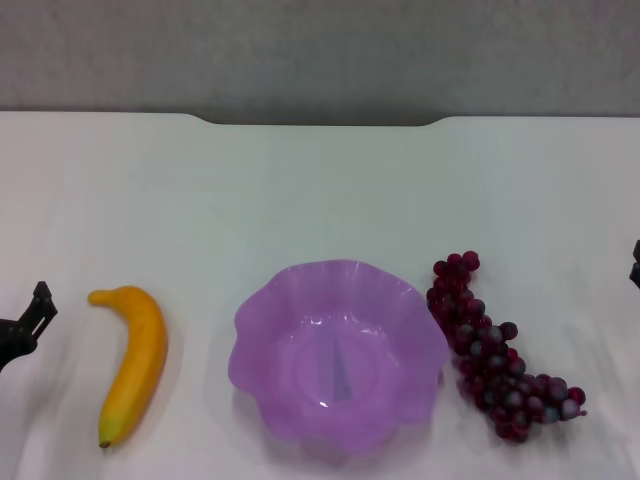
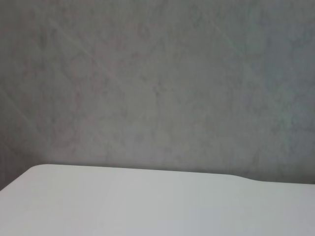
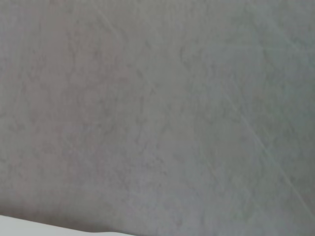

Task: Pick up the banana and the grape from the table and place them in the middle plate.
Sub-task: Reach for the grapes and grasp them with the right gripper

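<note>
We're at the start: nothing is picked yet, both fruits lie on the flat white table and the plate is empty.

The translucent purple scalloped-rim plastic middle plate sits mid-width near the table's front edge. The long bunch of glossy dark red-purple grape lies just beside the plate, toward the right edge, apart from its rim as far as we can tell. The curved yellow-orange banana with its greenish tip toward the front edge lies toward the left edge, near the plate but clear of it.

The left gripper shows at the left edge, near the banana and not touching it; we can't tell if it's released or clenched. The right gripper is a sliver at the right edge, well apart from the grape; state unreadable too.

Our call for the next move: the left arm comes in over the banana's middle, straddling its width.
</note>
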Controlling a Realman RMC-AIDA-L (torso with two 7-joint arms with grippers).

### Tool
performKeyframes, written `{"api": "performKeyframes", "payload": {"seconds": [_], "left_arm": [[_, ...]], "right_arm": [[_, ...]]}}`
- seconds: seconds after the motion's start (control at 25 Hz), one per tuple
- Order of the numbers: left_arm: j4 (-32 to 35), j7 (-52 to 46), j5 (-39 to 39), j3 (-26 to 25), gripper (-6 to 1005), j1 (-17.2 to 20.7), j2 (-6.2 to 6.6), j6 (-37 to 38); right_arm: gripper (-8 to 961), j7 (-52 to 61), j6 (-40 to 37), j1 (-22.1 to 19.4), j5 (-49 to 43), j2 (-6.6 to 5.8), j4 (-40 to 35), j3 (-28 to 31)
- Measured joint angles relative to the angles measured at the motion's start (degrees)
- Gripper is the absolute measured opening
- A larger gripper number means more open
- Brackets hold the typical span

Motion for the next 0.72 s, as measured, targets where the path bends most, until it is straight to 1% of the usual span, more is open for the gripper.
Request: {"api": "performKeyframes", "payload": {"seconds": [0.72], "left_arm": [[-0.4, 0.0, -0.1, 0.4, 907, -0.1, 0.0, -0.7]], "right_arm": [[881, 0.1, 0.0, 0.2, 0.0, 0.05, 0.3, -0.5]]}}
